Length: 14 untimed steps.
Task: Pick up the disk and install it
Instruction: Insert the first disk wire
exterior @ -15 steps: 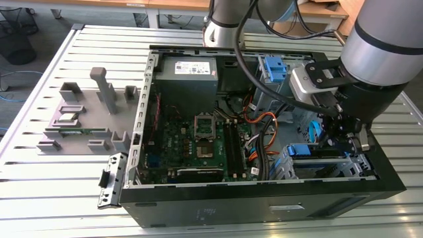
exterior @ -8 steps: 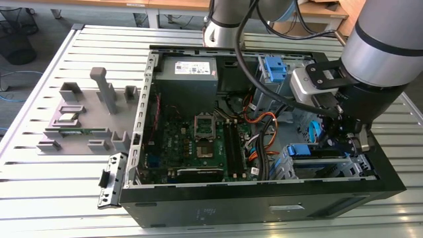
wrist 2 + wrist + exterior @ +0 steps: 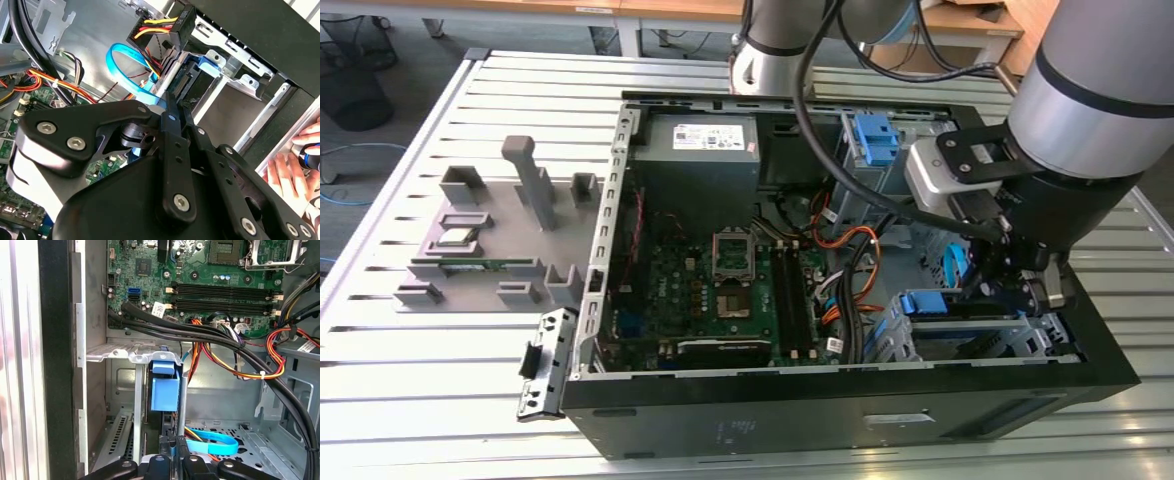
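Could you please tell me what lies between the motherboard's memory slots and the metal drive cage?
In the first wrist view, a bundle of thick black cables runs between the memory slots and the drive cage.

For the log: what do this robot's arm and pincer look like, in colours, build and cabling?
The arm is a thick silver-grey tube with black bands at its joints. A light grey wrist block sits beside a black bracket, and thick black cables loop along the arm. The pincer is matte black, built from flat linkage plates joined by silver screws, with narrow black fingers.
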### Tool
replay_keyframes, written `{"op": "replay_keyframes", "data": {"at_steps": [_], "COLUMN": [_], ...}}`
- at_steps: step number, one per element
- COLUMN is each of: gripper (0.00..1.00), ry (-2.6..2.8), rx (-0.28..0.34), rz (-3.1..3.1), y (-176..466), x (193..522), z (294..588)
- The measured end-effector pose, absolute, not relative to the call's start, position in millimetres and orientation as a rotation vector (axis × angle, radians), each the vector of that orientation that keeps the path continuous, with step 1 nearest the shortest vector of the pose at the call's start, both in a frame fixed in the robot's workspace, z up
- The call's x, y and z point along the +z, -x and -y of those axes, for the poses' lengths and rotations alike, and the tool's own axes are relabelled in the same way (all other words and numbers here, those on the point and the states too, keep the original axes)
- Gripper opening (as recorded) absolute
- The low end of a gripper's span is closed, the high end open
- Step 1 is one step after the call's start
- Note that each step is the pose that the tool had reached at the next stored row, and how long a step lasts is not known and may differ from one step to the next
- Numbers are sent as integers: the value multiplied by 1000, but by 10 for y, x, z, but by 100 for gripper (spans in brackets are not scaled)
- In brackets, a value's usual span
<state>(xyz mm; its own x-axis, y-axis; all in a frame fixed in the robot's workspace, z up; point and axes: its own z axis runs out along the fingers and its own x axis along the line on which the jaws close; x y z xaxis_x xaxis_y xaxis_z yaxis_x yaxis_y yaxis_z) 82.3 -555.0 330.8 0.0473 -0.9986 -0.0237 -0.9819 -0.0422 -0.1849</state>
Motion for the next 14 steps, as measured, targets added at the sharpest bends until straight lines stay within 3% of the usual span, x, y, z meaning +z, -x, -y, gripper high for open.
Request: {"op": "replay_keyframes", "data": {"at_steps": [14], "gripper": [16], "ry": [2159], "rx": [-167], "rz": [-2063], "y": [-823], "x": [3278], "z": [5552]}}
